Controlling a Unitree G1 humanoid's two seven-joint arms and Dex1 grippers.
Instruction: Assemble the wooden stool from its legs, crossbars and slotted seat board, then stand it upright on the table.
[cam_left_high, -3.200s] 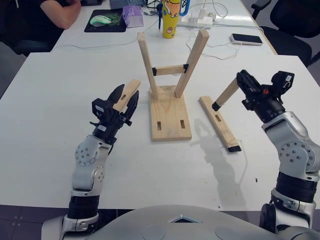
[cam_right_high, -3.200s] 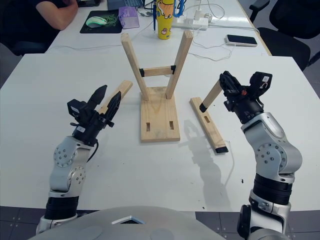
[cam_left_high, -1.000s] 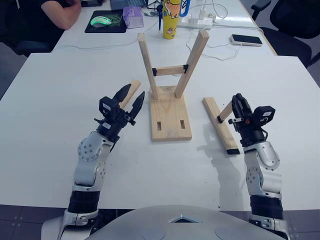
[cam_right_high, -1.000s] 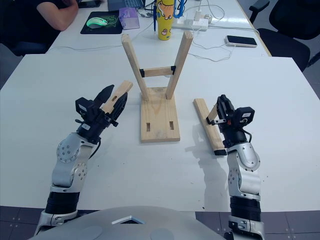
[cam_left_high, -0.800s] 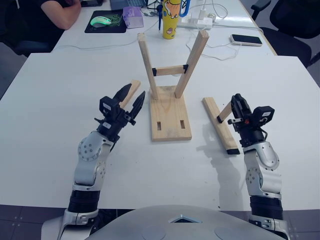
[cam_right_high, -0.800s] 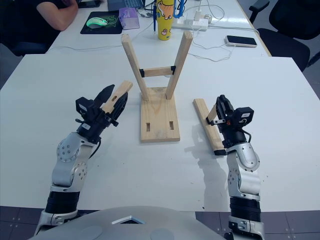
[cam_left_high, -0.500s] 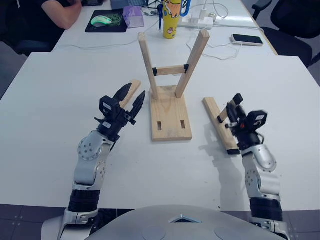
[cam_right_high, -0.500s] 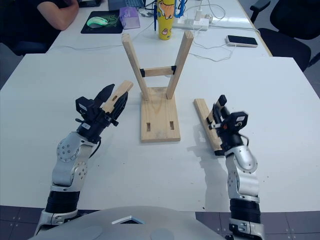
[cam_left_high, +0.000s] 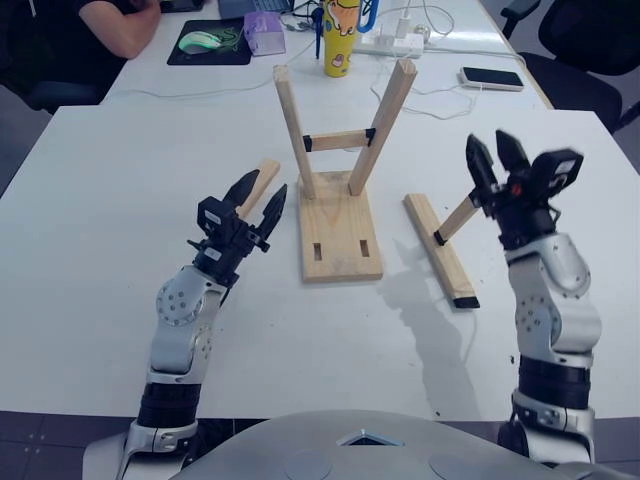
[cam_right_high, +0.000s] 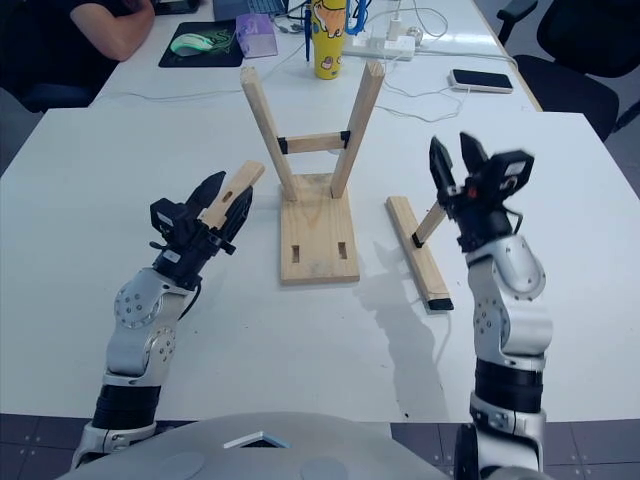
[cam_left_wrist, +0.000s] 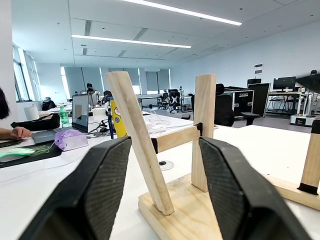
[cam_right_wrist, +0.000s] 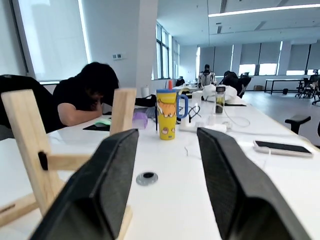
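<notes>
The slotted seat board (cam_left_high: 340, 240) lies flat on the white table (cam_left_high: 120, 170), with two legs standing up from its far end. A crossbar (cam_left_high: 338, 140) joins those legs. To its right lies a loose leg (cam_left_high: 440, 255) with a short crossbar (cam_left_high: 455, 218) slanting up from it. My right gripper (cam_left_high: 487, 140) is raised just above that crossbar's upper end. It is open, and the right wrist view shows nothing in the gripper (cam_right_wrist: 167, 135). A loose wooden piece (cam_left_high: 270, 168) lies left of the board. My left gripper (cam_left_high: 266, 182) hovers open over its near end.
At the table's far edge stand a yellow cup (cam_left_high: 342, 35), a power strip with cables (cam_left_high: 395, 42), a phone (cam_left_high: 492, 77), a purple box (cam_left_high: 265, 30) and a mouse on a black pad (cam_left_high: 210, 42). A person sits at the far left corner.
My right gripper has risen from table height beside the loose leg and now stands open above its crossbar. The left arm and the other wooden parts have stayed put, but the short crossbar has moved into the loose leg's slot.
</notes>
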